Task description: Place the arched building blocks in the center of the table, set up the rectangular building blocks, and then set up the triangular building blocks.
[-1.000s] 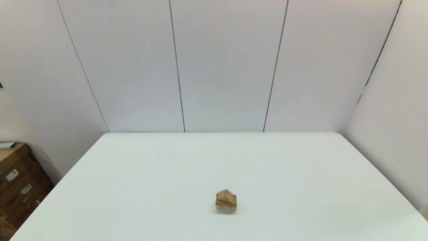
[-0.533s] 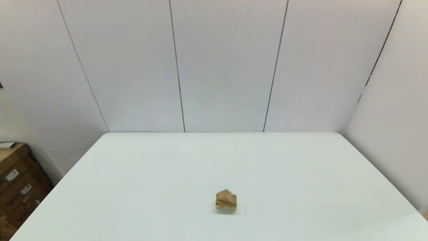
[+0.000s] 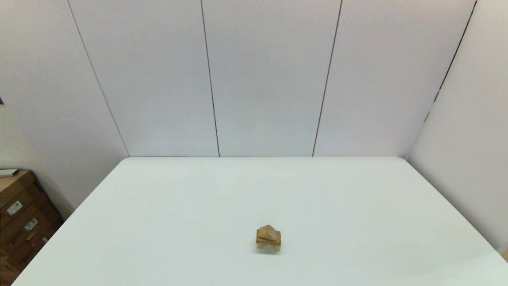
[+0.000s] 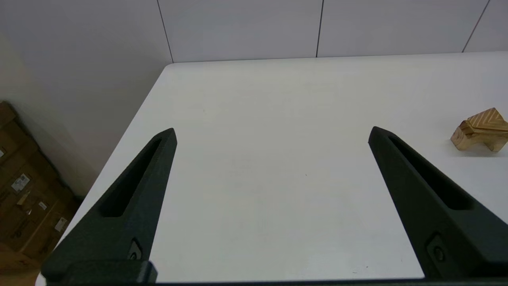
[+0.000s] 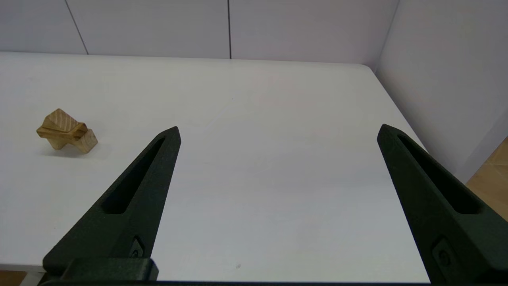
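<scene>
Both tools, left [image 4: 272, 133] and right [image 5: 278, 131], gape empty over the white table [image 3: 357, 222] amid pale wall panels [image 3: 270, 79].

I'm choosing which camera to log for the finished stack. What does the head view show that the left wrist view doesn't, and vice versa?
Only the head view: the table's right side and corner, and neither hand. Only the left wrist view: the left hand, fingers spread open above bare tabletop. Both: the triangular block on the rectangular slab on the arched block, plus cardboard boxes beside the table's left edge.

Tan wooden blocks [image 3: 268, 238], white table [image 3: 357, 206]
</scene>
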Available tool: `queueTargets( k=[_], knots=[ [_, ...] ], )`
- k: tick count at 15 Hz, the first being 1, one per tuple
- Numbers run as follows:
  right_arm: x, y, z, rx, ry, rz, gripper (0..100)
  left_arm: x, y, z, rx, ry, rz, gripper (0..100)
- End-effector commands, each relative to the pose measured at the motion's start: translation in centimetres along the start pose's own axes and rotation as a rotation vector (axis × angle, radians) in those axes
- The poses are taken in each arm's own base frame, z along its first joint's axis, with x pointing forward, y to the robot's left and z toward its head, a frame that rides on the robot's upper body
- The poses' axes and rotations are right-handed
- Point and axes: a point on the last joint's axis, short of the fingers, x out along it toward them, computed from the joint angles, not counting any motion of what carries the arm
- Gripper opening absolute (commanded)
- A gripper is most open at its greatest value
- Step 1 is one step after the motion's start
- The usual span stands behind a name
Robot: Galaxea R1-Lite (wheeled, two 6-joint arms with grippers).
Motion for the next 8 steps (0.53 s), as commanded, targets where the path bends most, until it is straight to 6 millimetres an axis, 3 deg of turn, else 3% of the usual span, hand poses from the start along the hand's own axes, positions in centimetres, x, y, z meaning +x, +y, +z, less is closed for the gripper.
queueTargets(
  k=[1,8],
  knots=[
    [0.00,0.00,0.00,0.001,-0.001,-0.001,100,0.00,0.00,-0.01,0.000,0.000,0.000,100],
    [0.00,0.00,0.00,-0.001,-0.001,-0.001,100,0.00,0.00,-0.01,0.000,0.000,0.000,100]
  ],
)
